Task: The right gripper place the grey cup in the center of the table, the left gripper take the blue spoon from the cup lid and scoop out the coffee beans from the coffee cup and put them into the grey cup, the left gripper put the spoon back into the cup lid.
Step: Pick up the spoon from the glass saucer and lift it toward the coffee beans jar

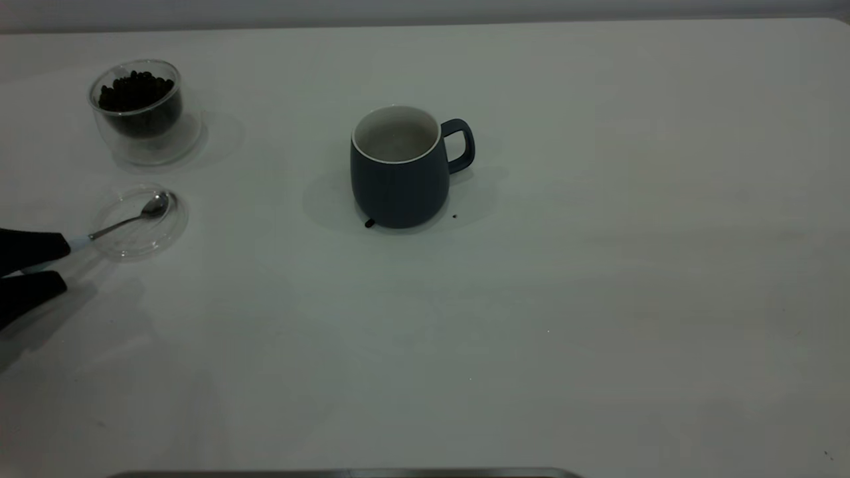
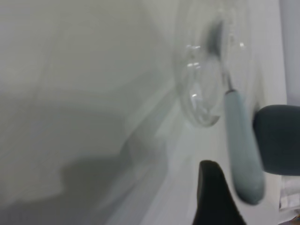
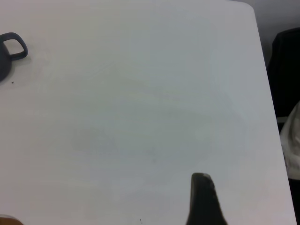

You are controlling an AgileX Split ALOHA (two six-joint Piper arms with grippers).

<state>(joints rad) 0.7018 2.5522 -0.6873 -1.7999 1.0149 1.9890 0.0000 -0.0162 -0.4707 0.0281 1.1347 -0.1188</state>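
The grey cup [image 1: 400, 170] stands in the middle of the white tabletop [image 1: 597, 299], and one stray coffee bean [image 1: 369, 224] lies right by its base. The coffee cup [image 1: 140, 109], full of coffee beans [image 1: 135, 89], sits far left. Near it is the cup lid [image 1: 138, 222], with the blue spoon [image 1: 126, 222] lying in it. The left tool [image 1: 40, 265] is open around the spoon's handle. The right tool [image 3: 204, 201] hangs over bare tabletop; it is part open

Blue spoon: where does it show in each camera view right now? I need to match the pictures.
Exterior view: blue spoon at far left, bowl in the cup lid, handle between the left gripper fingers.
Left wrist view: blue spoon, pale handle running out of the cup lid.
Right wrist view: not in it.
Shared landmark: the cup lid.
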